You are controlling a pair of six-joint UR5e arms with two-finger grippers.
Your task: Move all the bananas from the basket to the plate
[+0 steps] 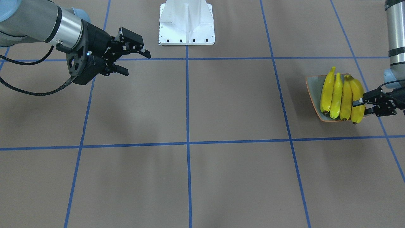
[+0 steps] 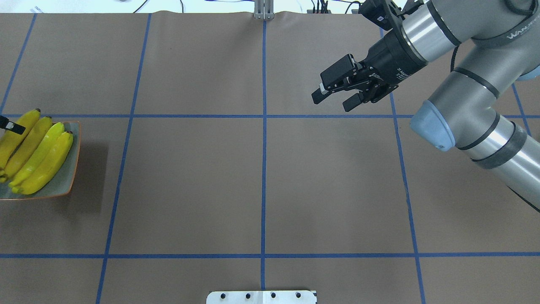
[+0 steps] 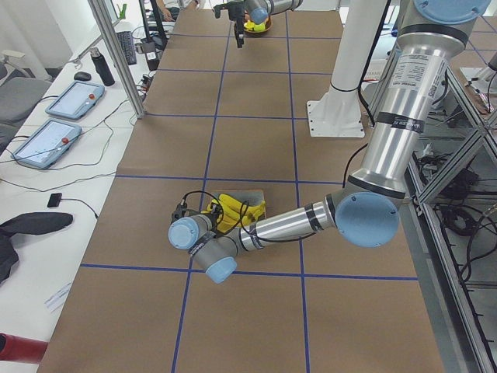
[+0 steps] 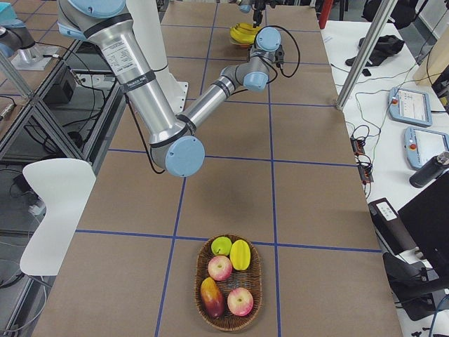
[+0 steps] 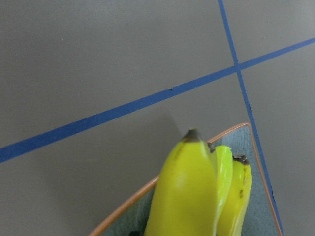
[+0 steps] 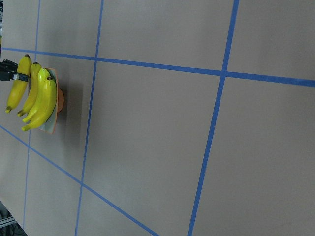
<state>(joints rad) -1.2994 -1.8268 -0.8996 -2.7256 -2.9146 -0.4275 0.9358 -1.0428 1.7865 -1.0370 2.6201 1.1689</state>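
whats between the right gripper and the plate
Nothing: in the overhead view only bare table with blue tape lines separates the right gripper from the plate.

This was a robotics lab. Two industrial arms, the left (image 3: 388,132) and the right (image 4: 140,77), stood on a white base (image 1: 186,23) at a long table (image 1: 221,177) covered in brown paper and marked into squares with blue tape (image 1: 187,95). Aluminium posts (image 3: 116,54) framed the table. A side bench (image 3: 46,233) held two tablet-like pendants (image 3: 76,99), loose cables (image 3: 101,183) and a bottle (image 3: 101,66), and a white chair (image 4: 56,203) stood behind the robot.
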